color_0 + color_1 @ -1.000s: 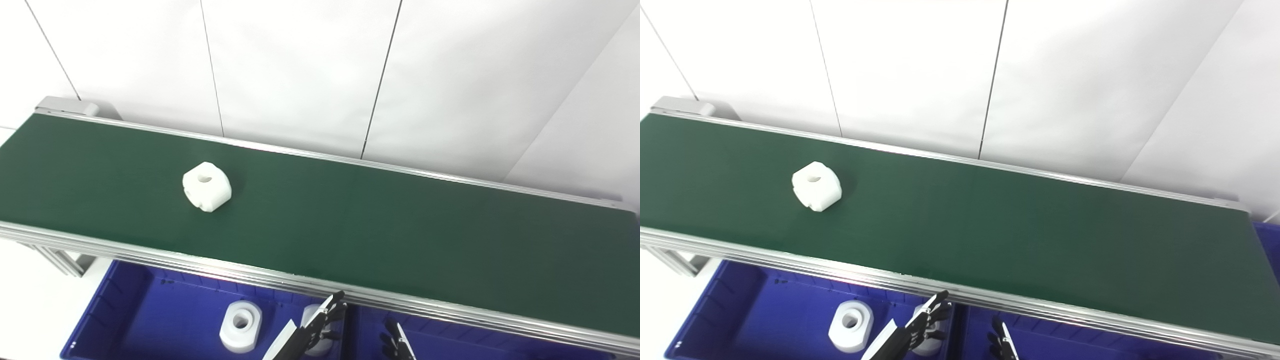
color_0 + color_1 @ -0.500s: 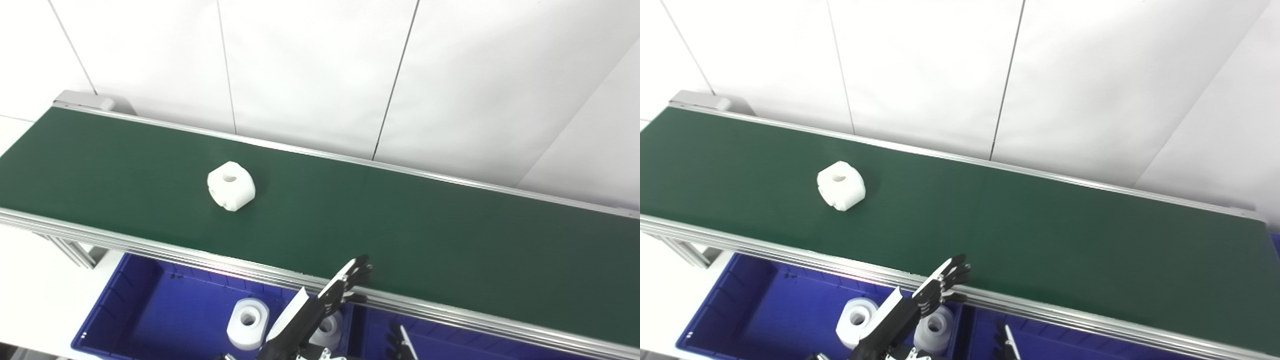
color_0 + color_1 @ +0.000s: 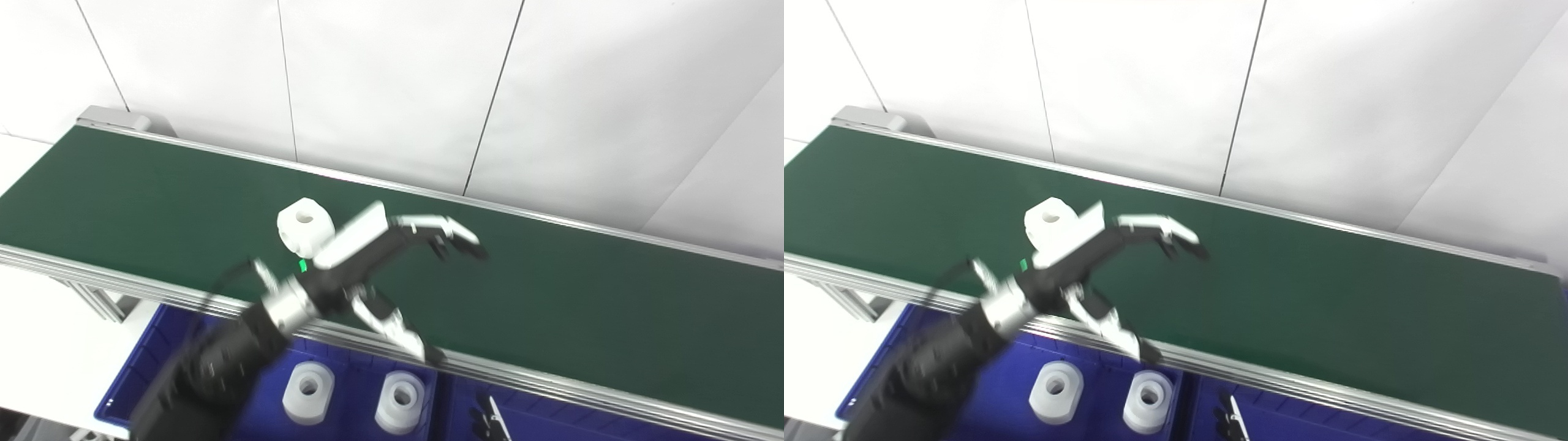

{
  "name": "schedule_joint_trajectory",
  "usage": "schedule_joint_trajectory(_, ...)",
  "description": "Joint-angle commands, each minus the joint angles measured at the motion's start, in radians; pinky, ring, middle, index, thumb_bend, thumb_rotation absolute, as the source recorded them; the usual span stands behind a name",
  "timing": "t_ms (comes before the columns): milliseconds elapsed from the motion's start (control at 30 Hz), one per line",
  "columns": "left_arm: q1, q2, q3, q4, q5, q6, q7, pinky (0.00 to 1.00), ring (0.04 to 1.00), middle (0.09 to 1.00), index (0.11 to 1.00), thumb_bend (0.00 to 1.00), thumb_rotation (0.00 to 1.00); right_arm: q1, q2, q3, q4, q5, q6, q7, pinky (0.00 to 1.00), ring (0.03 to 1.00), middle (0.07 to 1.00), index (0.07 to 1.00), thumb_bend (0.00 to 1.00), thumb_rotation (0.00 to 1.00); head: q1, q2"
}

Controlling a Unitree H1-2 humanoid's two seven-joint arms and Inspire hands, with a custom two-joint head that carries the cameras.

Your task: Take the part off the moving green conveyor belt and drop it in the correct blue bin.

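My left hand point(image 3: 373, 254) is over the belt point(image 3: 551, 294), fingers point(image 3: 453, 236) spread and stretched to the right, thumb point(image 3: 392, 324) hanging down toward the near rail; it holds nothing. The hand is blurred. The part point(image 3: 304, 225), a white block with a hole on top, lies on the belt just behind my wrist, at the hand's left; I cannot tell whether the hand touches it. My forearm crosses the near rail point(image 3: 551, 383) and rises from the bottom left.

Below the rail sits the left bin point(image 3: 147, 361), with 2 white parts point(image 3: 308, 392) point(image 3: 400, 401) lying side by side in it. To its right is a second bin point(image 3: 1200, 404). Only the fingertips of my right hand point(image 3: 489, 421) show at the bottom edge, over that second bin; I cannot tell if it is spread or closed.
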Motion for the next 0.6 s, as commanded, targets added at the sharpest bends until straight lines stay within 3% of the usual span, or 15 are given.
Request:
schedule_joint_trajectory(0,-0.107,0.037,-0.006,0.031,0.075,-0.037,-0.024,0.59,0.709,0.756,0.747,1.00,0.14,-0.001,0.010,-0.003,-0.024,0.008,-0.056,0.010,0.93,0.949,0.990,1.000,0.80,1.00,0.000,0.002)
schedule_joint_trajectory(133,-0.232,0.106,-0.039,0.112,0.169,-0.113,-0.066,0.59,0.712,0.759,0.778,1.00,0.12,-0.002,0.017,-0.002,-0.020,0.001,-0.056,0.005,0.93,0.936,0.982,0.999,0.82,1.00,-0.001,0.004)
schedule_joint_trajectory(300,-0.379,0.177,-0.114,0.250,0.336,-0.281,-0.087,0.70,0.739,0.764,0.799,1.00,0.10,-0.005,0.024,0.000,-0.019,-0.003,-0.056,0.007,0.92,0.936,0.983,1.000,0.83,1.00,-0.008,0.004)
schedule_joint_trajectory(567,-0.500,0.201,-0.158,0.407,0.474,-0.358,-0.123,0.73,0.776,0.793,0.792,1.00,0.10,-0.004,0.033,0.000,-0.021,0.007,-0.056,0.013,0.90,0.923,0.979,1.000,0.81,1.00,-0.015,0.005)
